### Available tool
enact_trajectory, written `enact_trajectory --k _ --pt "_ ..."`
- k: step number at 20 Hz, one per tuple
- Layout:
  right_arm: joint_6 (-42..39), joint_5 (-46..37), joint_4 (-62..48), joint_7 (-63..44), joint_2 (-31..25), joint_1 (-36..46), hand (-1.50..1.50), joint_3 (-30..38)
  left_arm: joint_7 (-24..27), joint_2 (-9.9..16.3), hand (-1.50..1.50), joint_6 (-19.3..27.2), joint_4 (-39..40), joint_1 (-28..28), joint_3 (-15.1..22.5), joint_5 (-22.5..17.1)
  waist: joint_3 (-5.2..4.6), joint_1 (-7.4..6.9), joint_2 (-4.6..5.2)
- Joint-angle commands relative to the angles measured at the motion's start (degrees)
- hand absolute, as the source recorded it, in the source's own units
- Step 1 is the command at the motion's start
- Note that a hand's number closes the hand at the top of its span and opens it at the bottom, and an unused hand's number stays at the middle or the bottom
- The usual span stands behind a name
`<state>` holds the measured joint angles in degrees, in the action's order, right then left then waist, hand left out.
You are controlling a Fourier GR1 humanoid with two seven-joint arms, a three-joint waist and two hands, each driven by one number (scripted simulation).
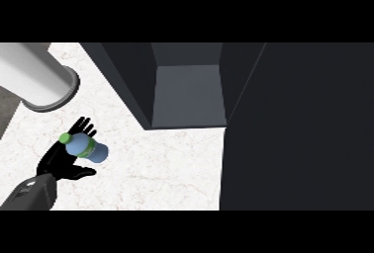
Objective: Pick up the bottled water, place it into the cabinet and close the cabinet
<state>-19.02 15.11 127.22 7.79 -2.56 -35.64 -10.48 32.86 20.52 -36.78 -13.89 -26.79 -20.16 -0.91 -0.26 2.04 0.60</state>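
Observation:
The bottled water (87,148), pale blue with a green cap and a green label, sits over the white marble counter (161,168) at the left, its cap pointing up-left. My left hand (60,160) is right behind it, partly hidden by it. The fingers are straight and spread above the bottle and the thumb sticks out below it, not curled round it. The dark cabinet (186,94) stands open at the top middle, with its grey inside showing. My right hand does not show.
A large dark panel (300,128), apparently the cabinet's open door, fills the right side of the view. A white cylinder with a grey rim (36,74) lies at the upper left. A dark strip runs along the counter's left edge (6,106).

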Motion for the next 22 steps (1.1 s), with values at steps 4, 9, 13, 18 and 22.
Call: enact_trajectory --k 4,9,13,18,22 --pt "2.1 -0.2 -2.2 -1.0 1.2 3.9 -1.5 1.0 1.8 -2.2 -1.5 -10.7 1.7 -1.5 -0.4 -1.7 0.05 -0.72 0.01" --pt "0.5 0.5 0.1 -1.7 -0.2 1.2 -1.5 -0.1 0.9 -3.9 -1.5 -11.3 2.6 -1.0 -0.6 -2.3 -0.01 -0.18 0.06" --pt "-0.3 0.1 -2.4 0.7 0.0 1.1 -1.5 0.4 0.0 -3.8 -1.5 -14.4 2.2 -1.3 -0.6 -2.8 -0.05 0.07 0.21" --pt "0.3 -1.4 -2.0 -0.4 0.4 0.7 -1.5 -1.8 -0.9 -5.5 -1.5 -13.6 0.8 -2.8 0.1 -2.7 0.01 0.0 0.0" --pt "0.7 -0.9 -2.4 -0.1 0.5 1.2 -1.5 -0.8 1.9 -6.9 1.5 -14.3 -1.4 -0.4 2.4 -0.9 0.06 -0.44 -0.13"
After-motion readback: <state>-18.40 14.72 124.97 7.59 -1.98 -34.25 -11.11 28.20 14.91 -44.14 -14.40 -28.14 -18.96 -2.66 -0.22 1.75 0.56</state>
